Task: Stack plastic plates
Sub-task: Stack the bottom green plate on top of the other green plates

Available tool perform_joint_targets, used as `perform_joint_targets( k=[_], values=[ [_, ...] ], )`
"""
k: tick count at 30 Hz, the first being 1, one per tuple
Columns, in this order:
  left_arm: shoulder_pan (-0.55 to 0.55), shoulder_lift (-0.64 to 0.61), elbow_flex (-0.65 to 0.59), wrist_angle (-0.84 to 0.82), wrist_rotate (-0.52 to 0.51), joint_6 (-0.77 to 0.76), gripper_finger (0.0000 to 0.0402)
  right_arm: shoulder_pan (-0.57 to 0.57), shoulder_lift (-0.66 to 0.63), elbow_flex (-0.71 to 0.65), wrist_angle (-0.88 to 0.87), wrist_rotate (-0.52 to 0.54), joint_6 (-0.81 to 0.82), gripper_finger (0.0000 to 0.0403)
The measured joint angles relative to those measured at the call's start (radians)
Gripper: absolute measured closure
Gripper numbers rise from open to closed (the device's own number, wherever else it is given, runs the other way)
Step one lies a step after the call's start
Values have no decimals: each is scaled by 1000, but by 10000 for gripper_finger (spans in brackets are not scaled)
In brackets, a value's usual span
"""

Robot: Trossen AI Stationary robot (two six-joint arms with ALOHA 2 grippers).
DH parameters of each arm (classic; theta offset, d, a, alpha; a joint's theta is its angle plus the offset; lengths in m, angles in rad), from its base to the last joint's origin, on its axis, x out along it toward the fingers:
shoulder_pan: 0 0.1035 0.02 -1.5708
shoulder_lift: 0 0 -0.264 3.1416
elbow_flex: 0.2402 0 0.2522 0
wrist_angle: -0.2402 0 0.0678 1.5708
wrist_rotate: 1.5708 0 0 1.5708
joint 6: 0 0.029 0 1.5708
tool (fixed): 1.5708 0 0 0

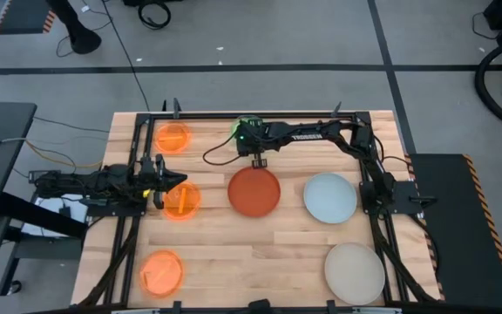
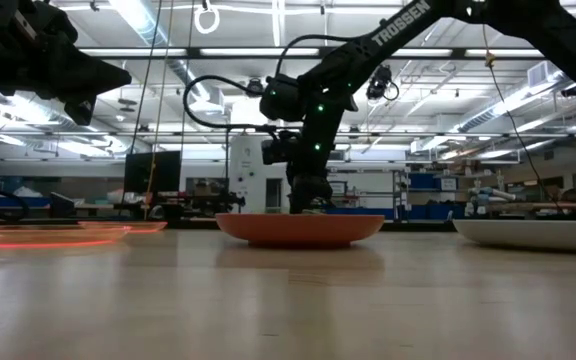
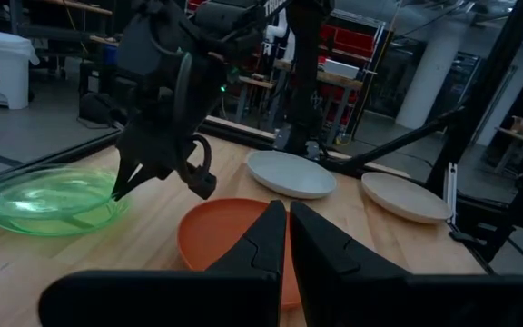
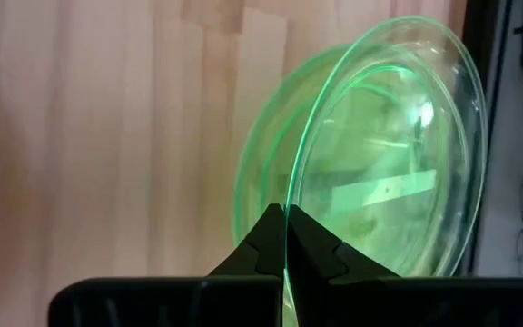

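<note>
A translucent neon green plate (image 1: 247, 125) sits near the table's far edge, under my right gripper (image 4: 284, 238), which is shut on its rim. The left wrist view shows this plate (image 3: 51, 200) low over the wood. My left gripper (image 3: 287, 238) is shut and holds nothing. It hangs raised above a neon orange plate (image 1: 182, 201) at the left. A red-orange plate (image 1: 254, 192) lies flat at the centre. A pale blue plate (image 1: 329, 198) and a beige plate (image 1: 354, 272) lie to its right. Two more neon orange plates (image 1: 172, 137) (image 1: 161, 272) lie at far left and near left. My right gripper pinches the green plate's rim (image 4: 286, 195) between its two fingers, on the side toward the red-orange plate. The fingers (image 3: 123, 182) come from above, slanting down. The plate sits low and nearly level; whether it still touches the table, I cannot tell.
The black frame rails (image 1: 234, 116) run along the far edge right behind the green plate, and more rails (image 1: 377, 209) flank the right side. Bare wood (image 1: 251, 253) lies between the near plates. My right arm (image 1: 321, 133) spans the far edge.
</note>
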Motion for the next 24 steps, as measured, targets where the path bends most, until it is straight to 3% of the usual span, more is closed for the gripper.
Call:
perform_joint_targets(
  k=[11,19,24],
  values=[
    [0,0,0,0,0,0,374,0,0,0,-2,4,-9,386],
    [0,0,0,0,0,0,374,1,0,1,-27,14,-33,334],
    [0,0,0,0,0,0,374,31,1,39,-50,149,-67,295]
  ],
)
